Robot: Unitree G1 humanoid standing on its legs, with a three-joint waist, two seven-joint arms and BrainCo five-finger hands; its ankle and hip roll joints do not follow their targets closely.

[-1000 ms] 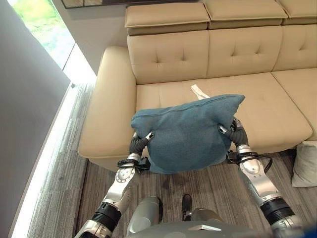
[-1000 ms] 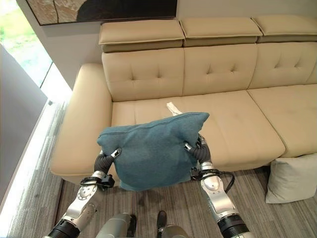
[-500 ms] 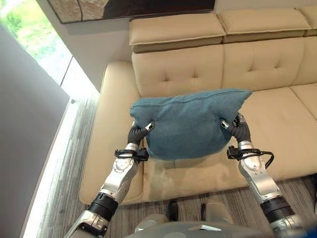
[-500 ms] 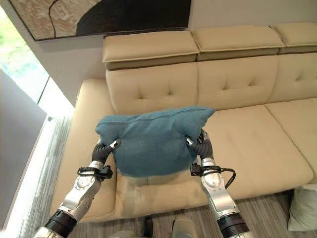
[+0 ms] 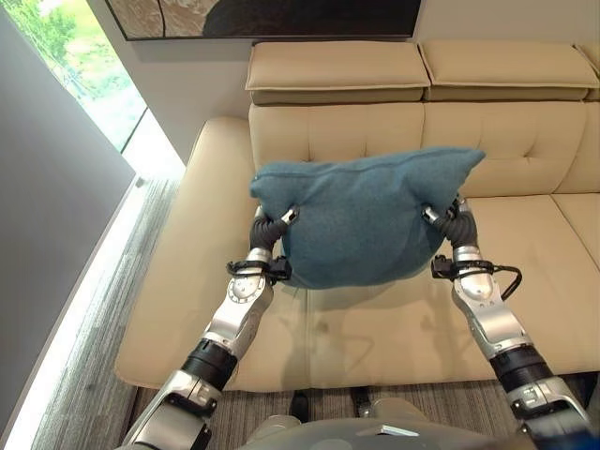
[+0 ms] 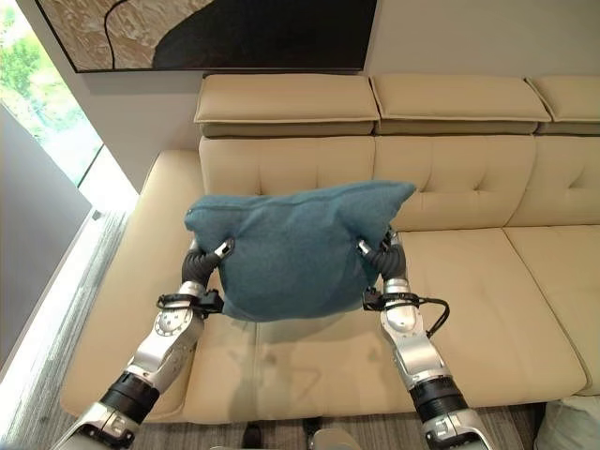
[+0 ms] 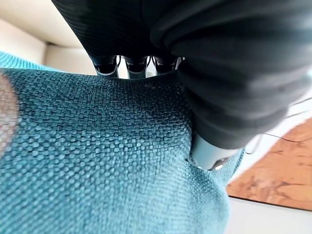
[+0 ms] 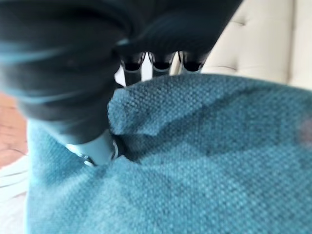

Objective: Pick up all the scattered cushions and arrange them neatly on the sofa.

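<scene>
A teal cushion (image 5: 361, 217) hangs upright in the air over the left seat of the beige sofa (image 5: 356, 328), in front of its backrest. My left hand (image 5: 267, 231) pinches the cushion's left edge and my right hand (image 5: 452, 223) pinches its right edge, thumbs in front and fingers behind the fabric. Up close, the teal weave (image 7: 97, 170) bulges between the thumb and the fingers (image 7: 136, 66) in the left wrist view. The right wrist view shows the same pinch on the cloth (image 8: 195, 161).
The sofa's wide left armrest (image 5: 183, 272) lies beside my left arm. A pale grey cushion (image 6: 572, 431) lies on the floor at the lower right. A window wall (image 5: 66, 187) runs along the left, and a dark painting (image 6: 206, 33) hangs above the backrest.
The camera has moved closer to the sofa, so the seat now lies under my arms. Both hands have carried the teal cushion up and forward toward the backrest.
</scene>
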